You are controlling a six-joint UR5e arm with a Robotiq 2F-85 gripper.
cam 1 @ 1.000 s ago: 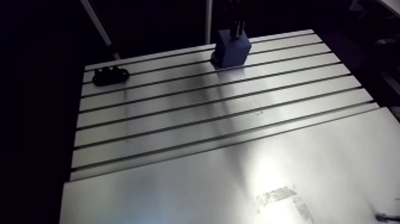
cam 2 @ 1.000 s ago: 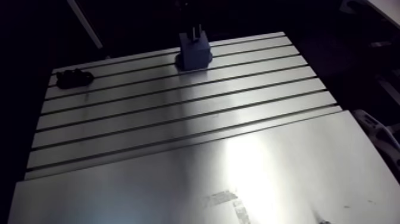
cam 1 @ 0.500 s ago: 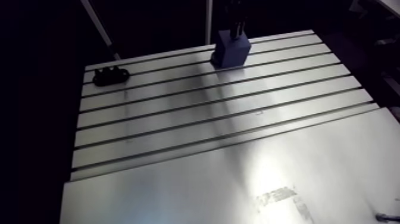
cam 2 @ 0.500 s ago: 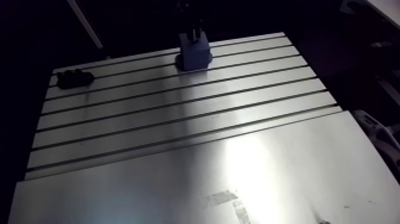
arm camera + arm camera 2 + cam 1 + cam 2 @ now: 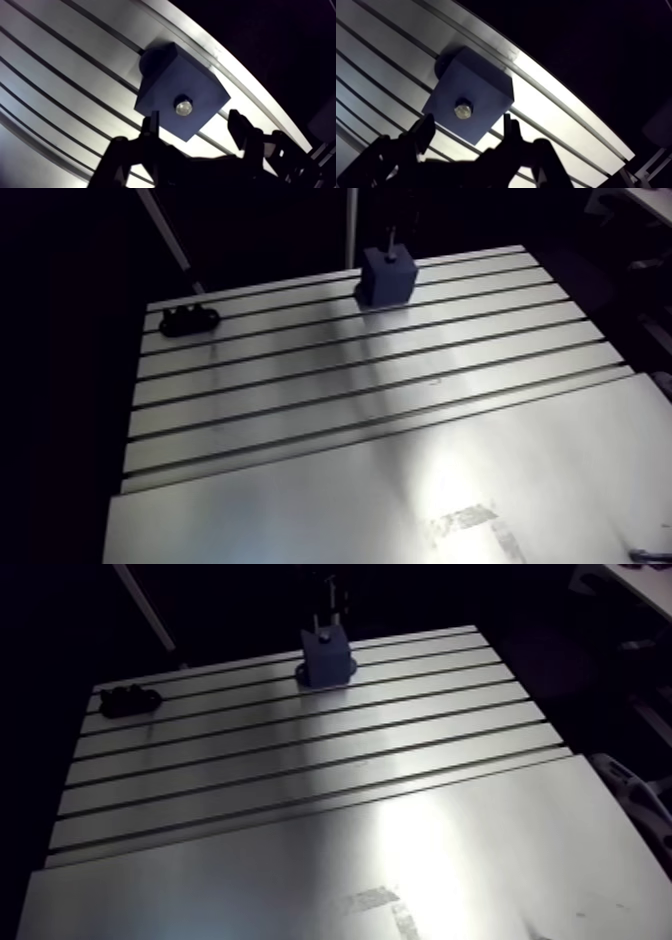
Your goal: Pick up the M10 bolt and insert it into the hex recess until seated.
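Near the far edge of the slotted table, a dark blue block stands over 1 of the slots on a round dark foot. In the middle of the block's top face sits the M10 bolt, standing in the block with only its shiny round end showing in the wrist view (in the arm view it reads as a small low knob on the block's top). The gripper hangs above the block with its 2 fingers spread wide and nothing pressed between them, so the bolt is not held. Seen from the wrist, the bolt's end lies just ahead of the gap between the fingertips, roughly in line with it, with clear space on both sides. How deep the bolt sits in its recess cannot be told from these views. A small black part lies at another far corner of the table, well apart from the block and the gripper.
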